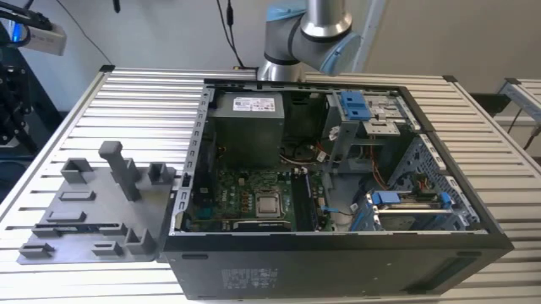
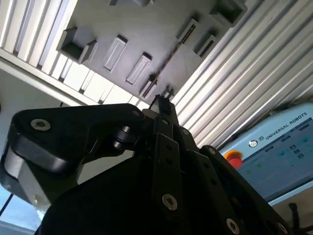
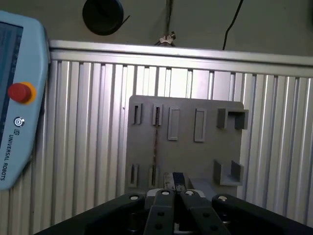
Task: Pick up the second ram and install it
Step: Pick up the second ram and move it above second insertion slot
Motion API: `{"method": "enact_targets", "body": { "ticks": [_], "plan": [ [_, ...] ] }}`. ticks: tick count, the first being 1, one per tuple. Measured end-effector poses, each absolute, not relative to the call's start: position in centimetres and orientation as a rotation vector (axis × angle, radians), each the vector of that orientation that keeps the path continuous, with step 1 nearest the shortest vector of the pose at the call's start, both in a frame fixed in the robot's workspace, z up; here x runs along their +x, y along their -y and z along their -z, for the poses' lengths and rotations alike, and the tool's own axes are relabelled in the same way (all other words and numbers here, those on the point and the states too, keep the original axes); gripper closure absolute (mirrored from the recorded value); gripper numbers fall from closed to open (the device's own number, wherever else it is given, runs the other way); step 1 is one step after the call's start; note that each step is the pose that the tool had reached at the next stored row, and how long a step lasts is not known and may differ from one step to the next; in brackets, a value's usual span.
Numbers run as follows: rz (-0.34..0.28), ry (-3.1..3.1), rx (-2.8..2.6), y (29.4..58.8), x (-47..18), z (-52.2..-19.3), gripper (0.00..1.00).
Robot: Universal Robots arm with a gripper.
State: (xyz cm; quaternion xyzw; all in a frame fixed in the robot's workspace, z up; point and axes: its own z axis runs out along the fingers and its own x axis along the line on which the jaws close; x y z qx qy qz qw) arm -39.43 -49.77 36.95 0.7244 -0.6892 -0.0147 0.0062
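claw [image 3: 175, 180]: fingers drawn together, nothing between them.
ram [image 3: 155, 142]: on edge in a slotted grey plate [image 3: 205, 156], well apart from the claw, out beyond its tips.
plate: flat on the ribbed tabletop [image 3: 88, 147], facing the claw.

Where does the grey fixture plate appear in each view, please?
Exterior view: the grey fixture plate lies at the exterior view's left, beside the computer case.
First wrist view: it lies beyond the gripper.
Second wrist view: it lies beyond the gripper.
Shared landmark: the ribbed table under it.
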Motion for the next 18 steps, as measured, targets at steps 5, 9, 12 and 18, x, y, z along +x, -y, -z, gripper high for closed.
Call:
{"method": "enact_targets", "body": {
  "ticks": [5,9,12,18],
  "plan": [
    [0.046,2.157,2.267,49.76,-39.44,-36.93,0.89],
    [0.046,2.157,2.267,49.77,-39.44,-36.92,0.88],
    [0.046,2.157,2.267,49.76,-39.44,-36.92,0.76],
    [0.046,2.157,2.267,49.76,-39.43,-36.91,0.58]
  ]
}}
